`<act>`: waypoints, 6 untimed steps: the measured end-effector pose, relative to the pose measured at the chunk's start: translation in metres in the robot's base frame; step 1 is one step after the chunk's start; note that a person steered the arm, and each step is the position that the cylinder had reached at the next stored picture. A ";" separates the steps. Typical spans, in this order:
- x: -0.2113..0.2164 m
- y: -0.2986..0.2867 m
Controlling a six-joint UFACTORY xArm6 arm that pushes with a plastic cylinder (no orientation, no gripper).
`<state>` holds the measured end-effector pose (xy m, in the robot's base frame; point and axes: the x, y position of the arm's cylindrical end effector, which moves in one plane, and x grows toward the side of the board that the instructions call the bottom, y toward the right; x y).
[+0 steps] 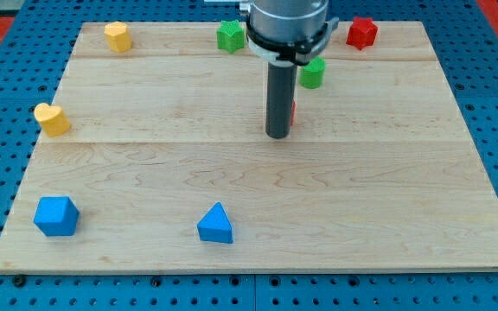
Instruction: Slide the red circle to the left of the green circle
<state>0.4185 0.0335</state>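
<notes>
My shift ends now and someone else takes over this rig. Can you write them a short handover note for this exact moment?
My tip is down on the board, near its centre, right against the red circle, which is almost hidden behind the rod; only a red sliver shows on the rod's right side.
The green circle sits above and slightly right of the tip, near the view's top.
Done: tip appears to have reached the red circle.
Left: the red circle is below the green circle, not yet at its left; it needs pushing up and leftward.
</notes>
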 end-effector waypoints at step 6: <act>-0.086 -0.056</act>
